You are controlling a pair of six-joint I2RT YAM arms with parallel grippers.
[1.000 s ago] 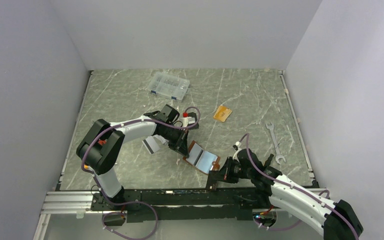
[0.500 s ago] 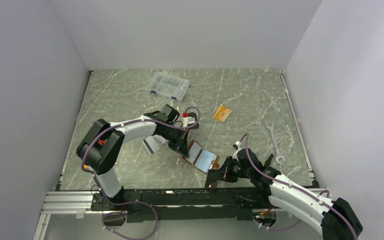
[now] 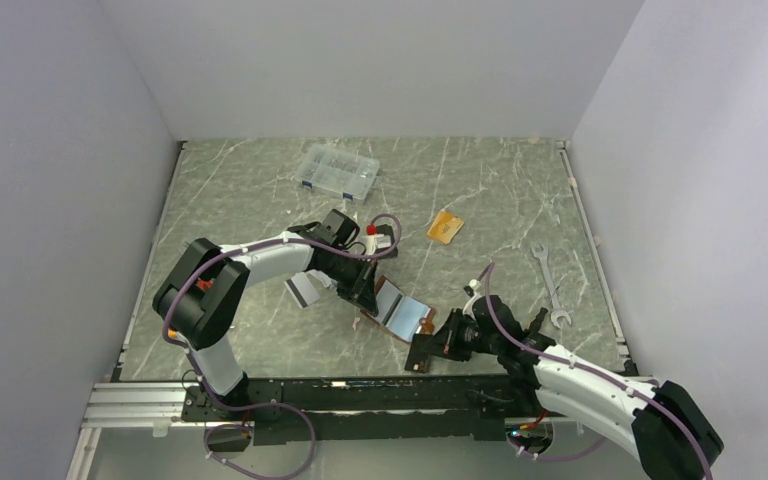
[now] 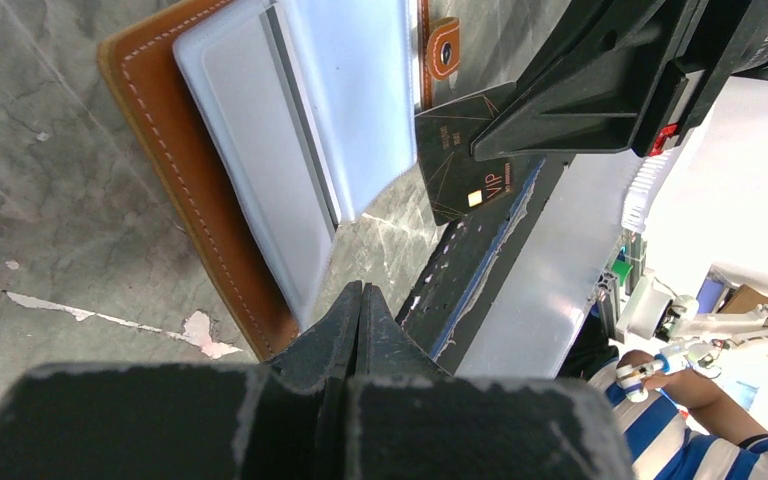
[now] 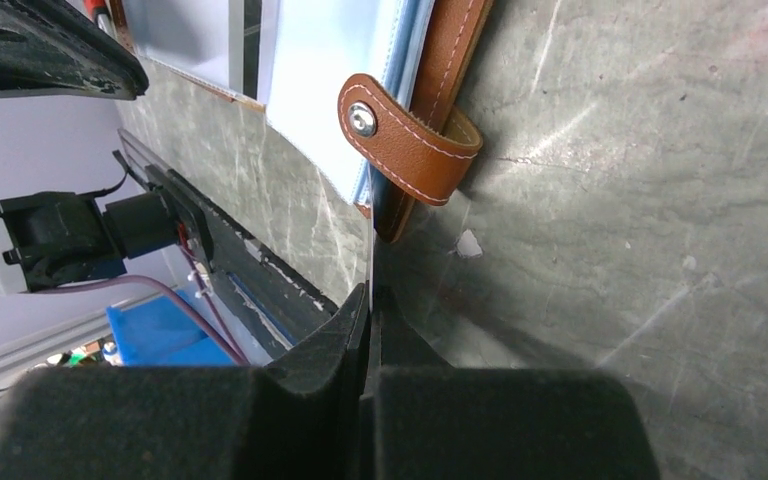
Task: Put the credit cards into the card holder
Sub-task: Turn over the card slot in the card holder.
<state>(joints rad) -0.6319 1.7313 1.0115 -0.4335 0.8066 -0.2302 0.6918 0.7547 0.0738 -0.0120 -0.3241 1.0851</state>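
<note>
the task is partly done, as i judge it: a silver-grey card already shows inside the card holder (image 3: pixel 407 316). the holder lies open on the desk (image 3: pixel 250 200), between the two pairs of jaws. its silvery-clear sleeves (image 4: pixel 345 100) face up, and its snap strap (image 5: pixel 410 150) is just ahead of the right jaws.

the right jaws are clenched on a dark card (image 4: pixel 457 168) with gold print. in the right wrist view this card is only a thin edge that runs out from between the tips toward the strap side of the holder. its front corner comes right to the edge of a sleeve. i cannot tell if it touches the sleeve or already goes a little under it.

the left jaws are clenched too, with the tips above the near corner of the holder, where the brown leather and the sleeve end.

a silver-grey card (image 3: pixel 302 291) lies flat on the desk just beside the left jaws, on the side away from the holder. an orange card (image 3: pixel 445 227) lies well apart from both pairs of jaws. so three cards are left to put in, and the dark one is the step in hand.
</note>
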